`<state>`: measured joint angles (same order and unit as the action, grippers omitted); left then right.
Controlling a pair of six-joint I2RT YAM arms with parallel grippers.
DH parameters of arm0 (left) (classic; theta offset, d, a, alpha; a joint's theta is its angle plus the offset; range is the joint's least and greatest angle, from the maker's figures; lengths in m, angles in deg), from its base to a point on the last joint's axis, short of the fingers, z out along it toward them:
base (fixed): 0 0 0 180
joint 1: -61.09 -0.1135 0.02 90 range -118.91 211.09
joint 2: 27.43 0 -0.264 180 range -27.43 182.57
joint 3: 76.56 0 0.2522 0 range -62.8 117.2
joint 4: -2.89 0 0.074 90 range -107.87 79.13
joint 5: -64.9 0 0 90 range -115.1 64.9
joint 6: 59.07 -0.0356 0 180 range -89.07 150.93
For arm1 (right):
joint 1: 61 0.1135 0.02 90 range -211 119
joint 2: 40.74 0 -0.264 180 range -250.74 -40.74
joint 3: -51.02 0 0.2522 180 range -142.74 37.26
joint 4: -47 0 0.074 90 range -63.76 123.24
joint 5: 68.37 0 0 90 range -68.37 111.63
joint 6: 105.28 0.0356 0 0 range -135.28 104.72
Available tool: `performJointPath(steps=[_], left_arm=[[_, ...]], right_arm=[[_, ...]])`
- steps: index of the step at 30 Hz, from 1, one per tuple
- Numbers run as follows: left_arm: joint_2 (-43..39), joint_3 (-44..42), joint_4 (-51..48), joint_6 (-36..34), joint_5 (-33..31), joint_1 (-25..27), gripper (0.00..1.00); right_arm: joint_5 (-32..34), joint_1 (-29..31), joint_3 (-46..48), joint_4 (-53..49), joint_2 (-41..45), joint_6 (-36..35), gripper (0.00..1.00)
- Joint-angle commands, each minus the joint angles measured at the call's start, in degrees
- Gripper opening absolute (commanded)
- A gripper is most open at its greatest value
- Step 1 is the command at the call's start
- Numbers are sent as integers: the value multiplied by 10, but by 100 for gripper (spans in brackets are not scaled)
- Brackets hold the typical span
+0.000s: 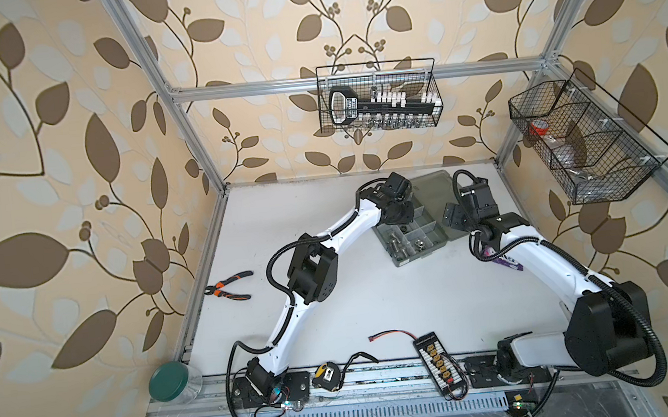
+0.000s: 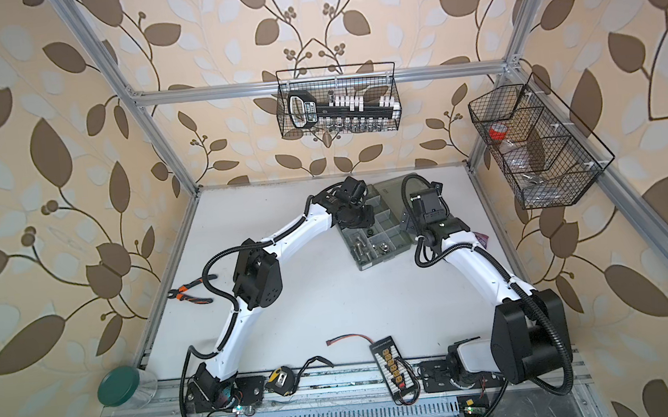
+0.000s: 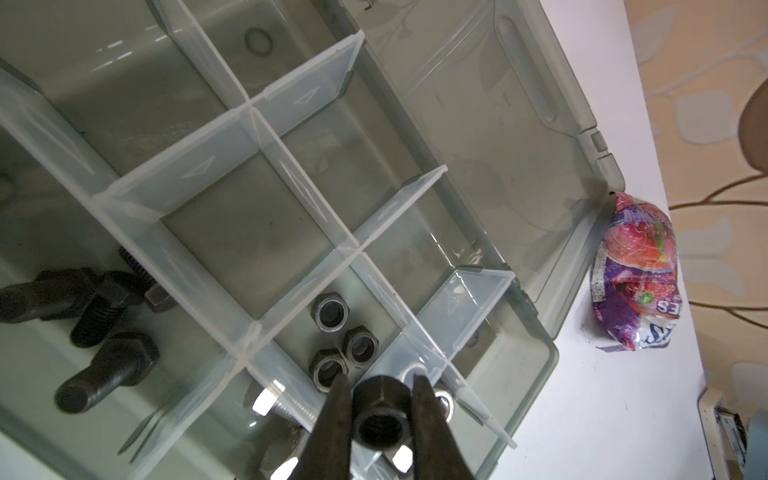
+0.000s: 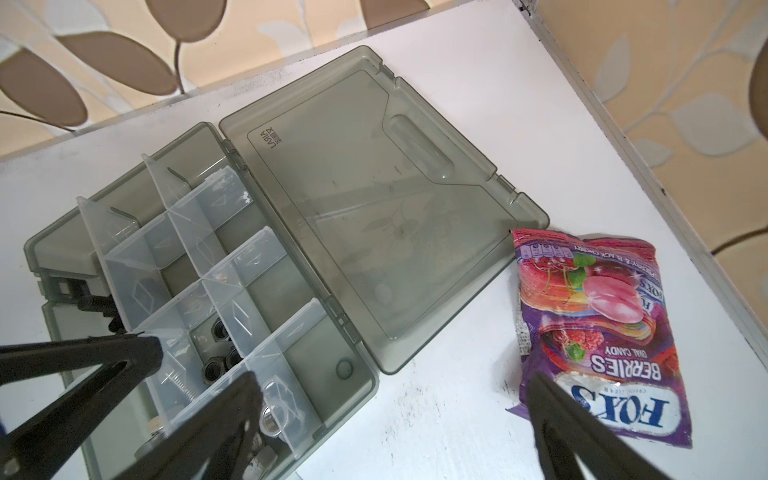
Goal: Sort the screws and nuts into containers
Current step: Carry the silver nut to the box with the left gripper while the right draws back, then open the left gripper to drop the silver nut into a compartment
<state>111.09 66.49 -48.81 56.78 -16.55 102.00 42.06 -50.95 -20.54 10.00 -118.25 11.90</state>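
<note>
Within left pincer [image 3: 379, 380], black nut [image 3: 380, 422].

Your case [image 4: 307, 353]: translucent grey, clear dividers, lid [image 4: 374, 208] open flat on the bench [image 4: 436, 415].
- Three black nuts [image 3: 360, 343] lie clustered in one compartment.
- The black screws [image 3: 108, 370] lie on their sides in the next.
- A silver screw [image 3: 291, 411] lies in another.
- One black nut [image 3: 380, 419] is pinched in your left gripper [image 3: 379, 377] above the case.

Candy bag [image 4: 602, 332] by the tabletop's right edge: "FOX'S", "BERRIES", "OVAL CANDY", all read upside down in the right wrist view; finer print illegible. Organizer lid [image 4: 374, 216], toward the far edge: moulded "LARIA", smaller line beside it unreadable.
</note>
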Motion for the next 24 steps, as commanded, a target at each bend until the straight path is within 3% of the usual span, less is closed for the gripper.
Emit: performJointPath(steps=[1,7,14,19,24], left_arm=[[-1,24,-5,-6,-7,1,27],[-2,26,-3,-6,-8,1,39],[-27,18,-5,-8,-12,1,40],[-89,-35,18,-9,-37,1,41],[-170,-114,44,-13,-93,0,59]], right_arm=[[-7,-1,1,1,12,-3,100],[-10,-1,0,2,14,-3,100],[-8,-2,2,4,22,-6,100],[-5,-2,8,13,35,-7,100],[2,-2,21,27,55,-8,100]])
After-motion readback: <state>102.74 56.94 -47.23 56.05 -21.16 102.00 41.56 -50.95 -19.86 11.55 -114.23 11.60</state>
